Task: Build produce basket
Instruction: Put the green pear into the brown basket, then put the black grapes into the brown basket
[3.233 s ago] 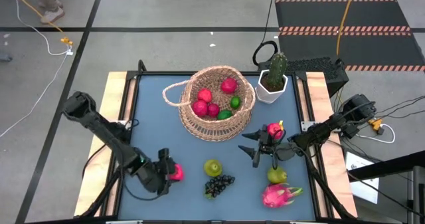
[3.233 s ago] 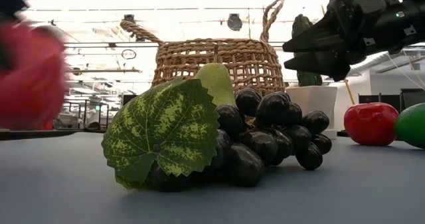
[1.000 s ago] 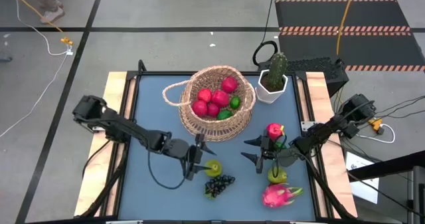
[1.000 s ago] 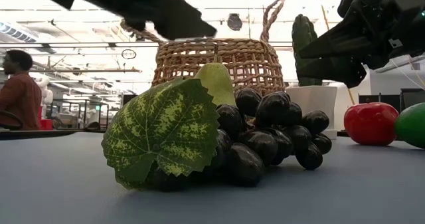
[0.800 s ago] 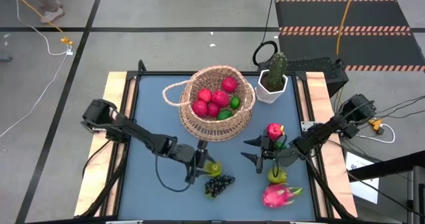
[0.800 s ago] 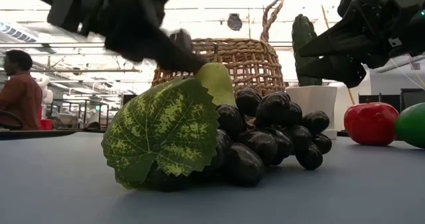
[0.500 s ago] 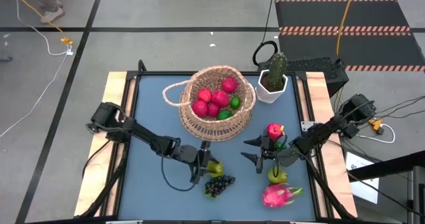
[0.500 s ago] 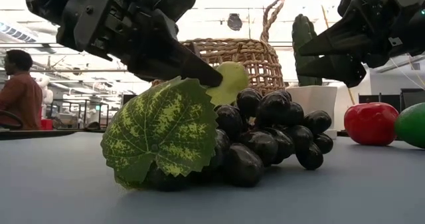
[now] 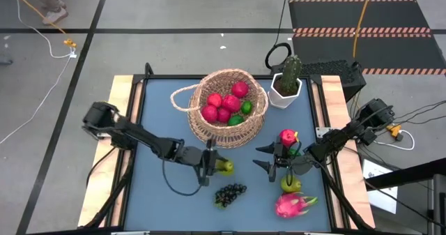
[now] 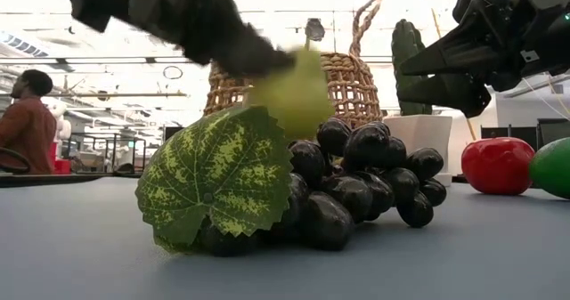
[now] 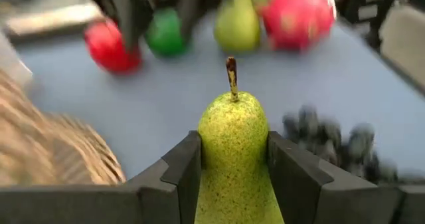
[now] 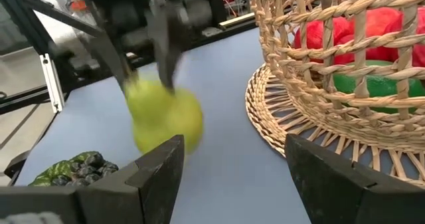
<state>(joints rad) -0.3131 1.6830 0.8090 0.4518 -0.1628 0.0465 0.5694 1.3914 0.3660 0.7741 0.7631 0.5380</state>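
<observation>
My left gripper [image 9: 211, 167] is shut on a yellow-green pear [image 9: 224, 167], just near of the wicker basket [image 9: 201, 129] and above the dark grape bunch [image 9: 230, 193]. The basket holds red fruits and two green limes. My right gripper [image 9: 263, 160] hovers open over the table's right half, beside a red apple [image 9: 287, 137], a green lime [image 9: 297, 153], a second pear [image 9: 290, 185] and the pink dragon fruit [image 9: 293, 205]. The right wrist view shows its fingers spread wide [image 12: 232, 167], facing the held pear [image 12: 163, 121]. My left gripper pinches the pear's narrow upper part between its two fingers, one on each side. The fingers come level from the table's left. The pear is lifted clear of the table [image 10: 294, 91], its stem [image 11: 231, 74] pointing away from the gripper.
A green cactus in a white pot [image 9: 287, 81] stands at the far right, next to the basket. The grape bunch with its big leaf [image 10: 223, 175] lies just below the held pear. Bare blue table lies at the near left [image 9: 160, 200]. A person [image 10: 27, 113] shows in the room beyond.
My left gripper moved right and down onto the pear beside the grapes, took hold of it, then lifted it clear and carried it a little toward the far edge and the basket. The grapes stayed put. The right arm kept still.
</observation>
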